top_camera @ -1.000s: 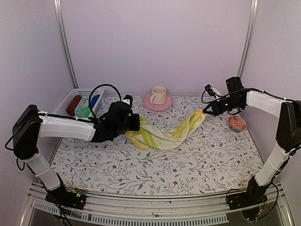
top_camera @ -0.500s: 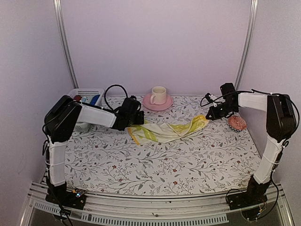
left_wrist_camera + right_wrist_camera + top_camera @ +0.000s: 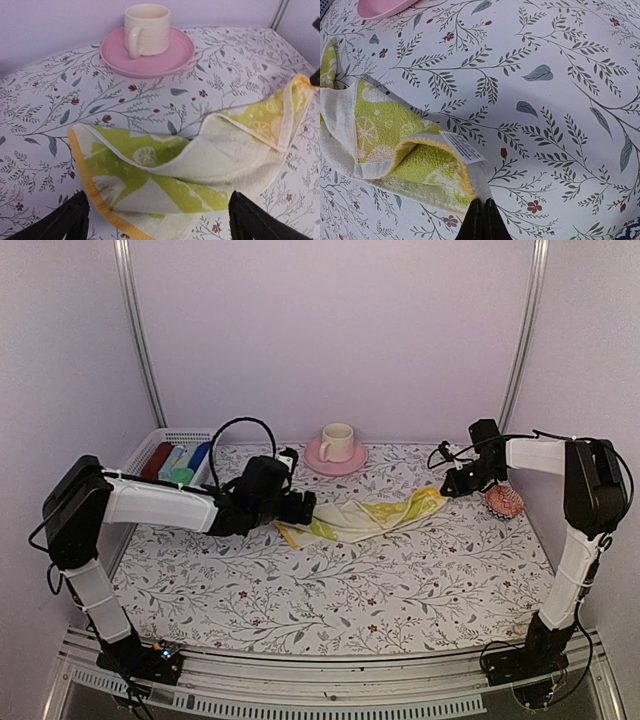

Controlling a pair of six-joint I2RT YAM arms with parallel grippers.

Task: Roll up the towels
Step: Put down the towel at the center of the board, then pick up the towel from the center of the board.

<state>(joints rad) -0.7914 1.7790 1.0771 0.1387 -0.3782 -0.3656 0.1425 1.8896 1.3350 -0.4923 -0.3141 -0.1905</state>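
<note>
Our floral worktop (image 3: 330,580) carries the yellow-and-green towel (image 3: 365,518) across its far middle, as a loose, half-folded strip. Its long axis runs left to right, with the right end angled a little farther back. A second ago the left fingers (image 3: 70,222) gripped its left end. Now they stand spread wide just beside that end, which has settled flat. The right fingers (image 3: 475,225) remain pressed together, pinching the right corner. We judge the towel to be laid out and the rolling not yet begun.
</note>
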